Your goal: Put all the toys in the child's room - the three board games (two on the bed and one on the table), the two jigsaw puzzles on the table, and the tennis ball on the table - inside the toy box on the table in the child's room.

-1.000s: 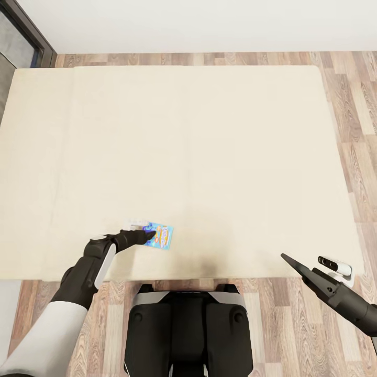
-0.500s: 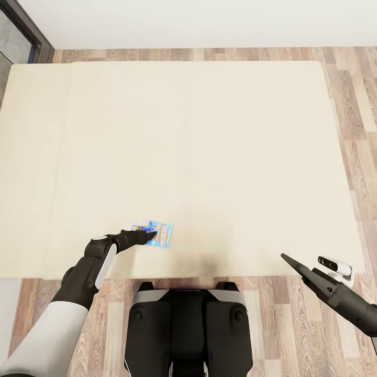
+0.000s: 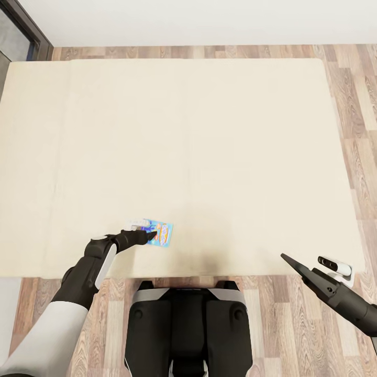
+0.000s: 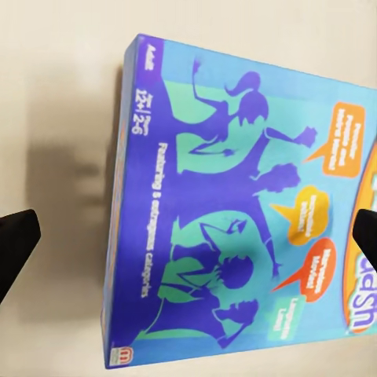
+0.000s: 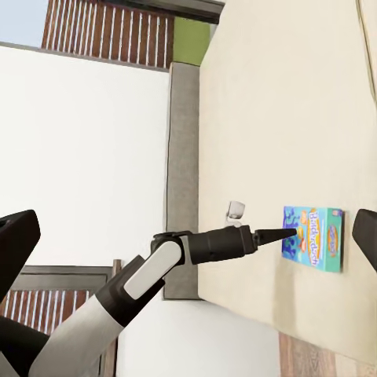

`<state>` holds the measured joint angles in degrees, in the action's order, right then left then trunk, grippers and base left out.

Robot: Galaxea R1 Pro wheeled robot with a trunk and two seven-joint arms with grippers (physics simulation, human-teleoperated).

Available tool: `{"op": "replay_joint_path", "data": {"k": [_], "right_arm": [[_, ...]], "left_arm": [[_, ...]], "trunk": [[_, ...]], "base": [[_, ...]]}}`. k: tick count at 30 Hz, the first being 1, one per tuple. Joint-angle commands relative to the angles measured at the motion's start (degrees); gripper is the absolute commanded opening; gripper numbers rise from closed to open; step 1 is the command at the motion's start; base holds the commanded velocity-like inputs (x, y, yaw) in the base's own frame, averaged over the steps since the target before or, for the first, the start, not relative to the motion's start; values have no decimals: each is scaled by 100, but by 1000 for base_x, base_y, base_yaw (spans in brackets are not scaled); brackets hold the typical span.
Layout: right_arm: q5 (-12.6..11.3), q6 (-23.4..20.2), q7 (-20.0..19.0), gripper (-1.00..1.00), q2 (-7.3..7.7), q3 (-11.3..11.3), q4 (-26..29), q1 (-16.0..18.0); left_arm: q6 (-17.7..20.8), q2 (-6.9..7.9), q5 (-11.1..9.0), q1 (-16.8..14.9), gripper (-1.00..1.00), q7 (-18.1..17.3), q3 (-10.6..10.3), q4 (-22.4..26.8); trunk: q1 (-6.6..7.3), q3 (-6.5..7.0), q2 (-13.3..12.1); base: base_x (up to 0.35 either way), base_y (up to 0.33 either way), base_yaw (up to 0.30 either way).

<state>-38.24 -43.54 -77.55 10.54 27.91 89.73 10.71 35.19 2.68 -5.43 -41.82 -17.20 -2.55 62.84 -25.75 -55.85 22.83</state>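
1. At about 8 o'clock in the head view, the robot's left arm reaches out from the near edge of the bed (image 3: 209, 131) onto the beige mattress, forearm black, upper arm white.
2. The left gripper (image 3: 152, 235) points toward 3 o'clock and hangs right over the board game (image 3: 160, 234). In the left wrist view its two dark fingertips (image 4: 17, 239) stand wide apart, one off the left side of the box, the other over it, neither touching it.
3. The board game lies flat on the mattress near the bed's near edge, at roughly 7 o'clock from the middle of the bed. It is a small blue box with purple cartoon figures, orange speech bubbles and pale lettering (image 4: 236, 220); in the right wrist view (image 5: 314, 238) the gripper tip just overlaps its end.
4. The robot's dark trunk (image 3: 188, 330) fills 6 o'clock, standing on the wood-plank floor (image 3: 361, 157) just off the bed.
5. At 4 o'clock the right arm is held out past the bed's near corner, well apart from the box. The right gripper (image 3: 293, 264) has its fingers spread wide in its own wrist view, one dark tip (image 5: 16, 247) at each side, with nothing between them.
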Motion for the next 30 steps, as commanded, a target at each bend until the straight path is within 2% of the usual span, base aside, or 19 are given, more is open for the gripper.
{"op": "replay_joint_path", "data": {"k": [1,12,20,30], "right_arm": [[-17,-49,-6,100,1,2,1,1],[-17,-49,-6,100,1,4,1,1],[-20,-49,-14,100,1,4,1,4],[-24,-49,-7,100,4,4,-8,2]], "left_arm": [[39,5,-59,-1,100,17,-9,7],[37,-3,-63,-1,100,22,-17,13],[41,-4,-63,-1,100,24,-20,17],[41,-4,-63,2,100,23,-19,20]], "trunk": [[-3,-6,9],[-3,-6,9],[-3,-6,9],[-3,-6,9]], "base": [[0,0,0],[0,-3,0],[0,-174,0],[0,-23,0]]}}
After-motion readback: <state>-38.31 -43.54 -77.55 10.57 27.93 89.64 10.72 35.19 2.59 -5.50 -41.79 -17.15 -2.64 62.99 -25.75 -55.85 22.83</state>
